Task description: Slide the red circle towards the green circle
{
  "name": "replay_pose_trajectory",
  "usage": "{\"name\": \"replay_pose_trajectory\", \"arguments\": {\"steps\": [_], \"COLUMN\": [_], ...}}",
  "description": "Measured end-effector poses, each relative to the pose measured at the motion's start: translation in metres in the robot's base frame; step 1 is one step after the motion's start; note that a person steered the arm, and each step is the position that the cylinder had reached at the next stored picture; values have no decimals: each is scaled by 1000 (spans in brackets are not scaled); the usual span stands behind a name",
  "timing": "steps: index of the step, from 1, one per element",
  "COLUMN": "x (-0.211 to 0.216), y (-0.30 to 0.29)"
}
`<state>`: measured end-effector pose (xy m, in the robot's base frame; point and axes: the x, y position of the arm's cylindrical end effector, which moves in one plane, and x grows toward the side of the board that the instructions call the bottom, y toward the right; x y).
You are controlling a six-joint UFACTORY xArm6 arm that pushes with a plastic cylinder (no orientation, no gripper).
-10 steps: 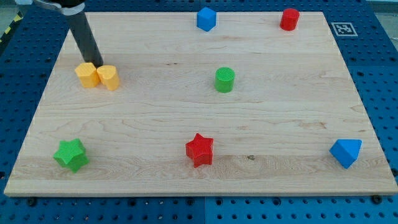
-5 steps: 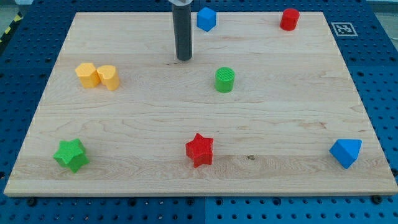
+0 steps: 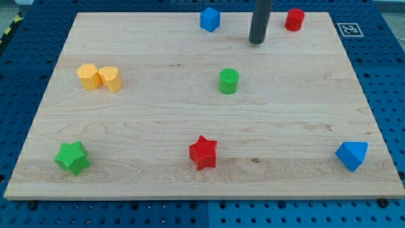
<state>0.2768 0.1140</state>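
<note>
The red circle (image 3: 294,19) stands near the board's top right corner. The green circle (image 3: 228,81) stands near the middle of the board, below and left of it. My tip (image 3: 256,42) rests on the board between them, left of and slightly below the red circle and apart from it, above and right of the green circle. It touches no block.
A blue block (image 3: 210,19) sits at the top, left of my tip. Two yellow blocks (image 3: 99,77) sit together at the left. A green star (image 3: 72,158) is at bottom left, a red star (image 3: 203,152) at bottom middle, a blue block (image 3: 352,155) at bottom right.
My tip has swept from the yellow blocks at the left across the top of the board to a spot just left of the red circle. No block has moved.
</note>
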Motion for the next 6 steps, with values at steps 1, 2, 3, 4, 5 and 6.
{"name": "replay_pose_trajectory", "arguments": {"steps": [1,2,3,4,5,6], "x": [-36,-85,-84,-85,-85,-85], "y": [12,47,58,142,178,165]}}
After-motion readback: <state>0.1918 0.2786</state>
